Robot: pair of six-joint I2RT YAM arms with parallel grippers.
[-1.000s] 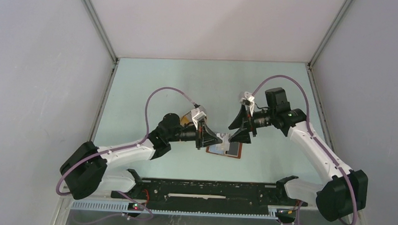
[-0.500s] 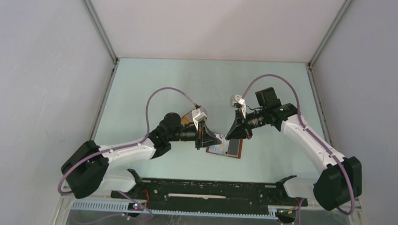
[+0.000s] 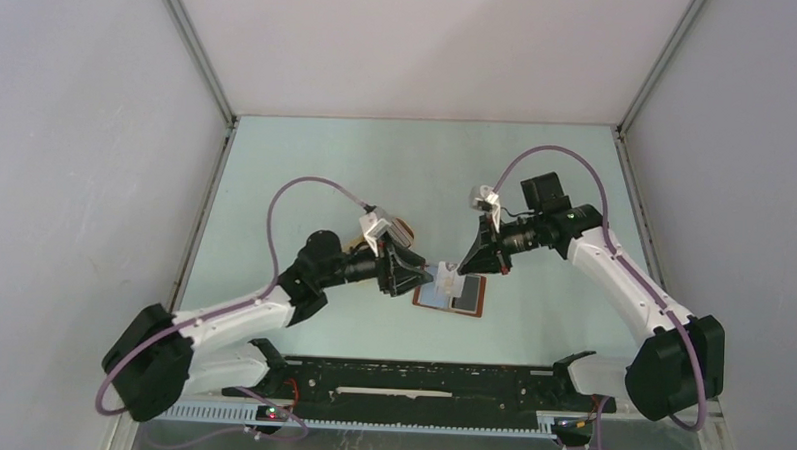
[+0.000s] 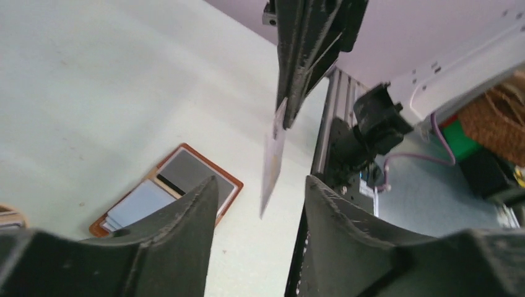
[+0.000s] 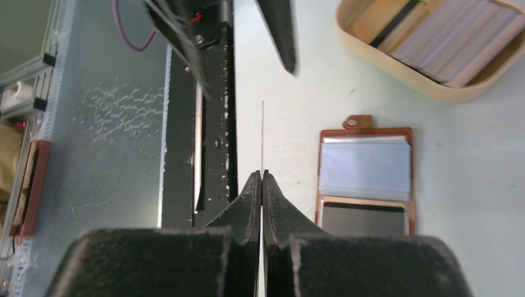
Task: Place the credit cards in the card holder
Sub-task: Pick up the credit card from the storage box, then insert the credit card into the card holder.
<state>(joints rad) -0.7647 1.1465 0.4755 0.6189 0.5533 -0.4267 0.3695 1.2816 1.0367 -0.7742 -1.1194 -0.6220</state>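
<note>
A pale credit card (image 3: 443,283) hangs well above the table with my right gripper (image 3: 461,269) shut on its top edge. It shows edge-on as a thin line (image 5: 262,133) past the closed right gripper (image 5: 261,175). My left gripper (image 3: 416,277) stands open just left of it. In the left wrist view the credit card (image 4: 272,154) hangs ahead of the left gripper (image 4: 260,180), touching neither finger. The card holder (image 3: 469,299) lies open and flat, reddish-brown with a bluish pocket (image 5: 364,167) and a dark pocket (image 4: 186,173). More credit cards (image 5: 442,46) fill a tan tray.
The tan oval tray (image 5: 396,68) sits beyond the card holder, mostly hidden under my left wrist (image 3: 402,228) in the top view. A black rail (image 3: 419,381) runs along the table's near edge, and grey walls close the left, right and back.
My left gripper opened, let go of the card and pulled back to the left. My right gripper closed on the card's top edge and now holds it alone.
</note>
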